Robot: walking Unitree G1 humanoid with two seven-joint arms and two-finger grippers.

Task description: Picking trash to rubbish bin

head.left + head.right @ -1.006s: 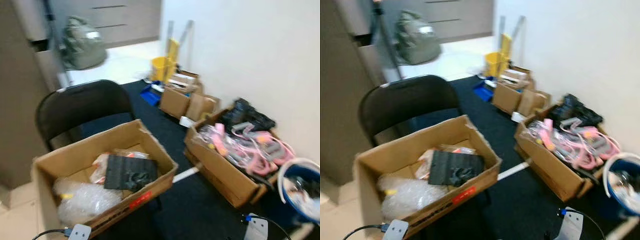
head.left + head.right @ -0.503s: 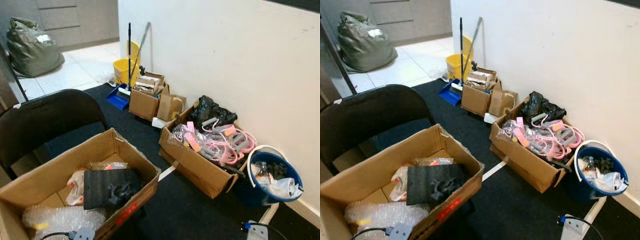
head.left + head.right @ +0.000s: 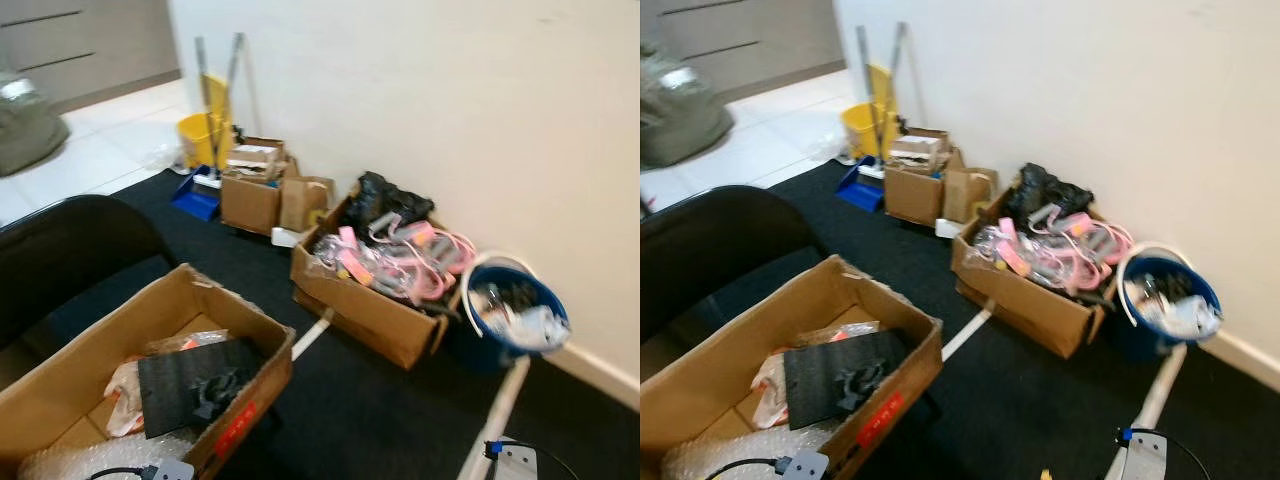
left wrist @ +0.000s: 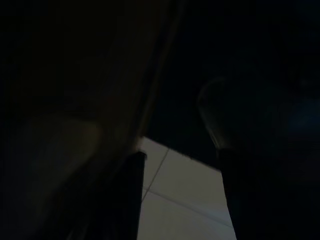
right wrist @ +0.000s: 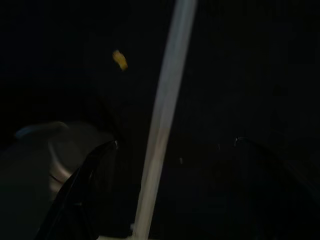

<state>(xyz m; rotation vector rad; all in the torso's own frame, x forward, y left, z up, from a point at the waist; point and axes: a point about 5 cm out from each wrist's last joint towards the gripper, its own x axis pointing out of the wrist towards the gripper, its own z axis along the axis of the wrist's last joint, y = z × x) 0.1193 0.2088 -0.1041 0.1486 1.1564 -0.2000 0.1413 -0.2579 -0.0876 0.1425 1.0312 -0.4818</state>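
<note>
A blue bucket (image 3: 515, 325) holding crumpled trash stands on the black carpet (image 3: 350, 400) at the wall. Touching it is a cardboard box (image 3: 365, 300) of pink and grey skipping ropes. The nearer open box (image 3: 150, 375) holds a black foam piece (image 3: 195, 385) and bubble wrap (partly cut off). Both wrist views are dark, so I cannot tell either gripper's finger state.
</note>
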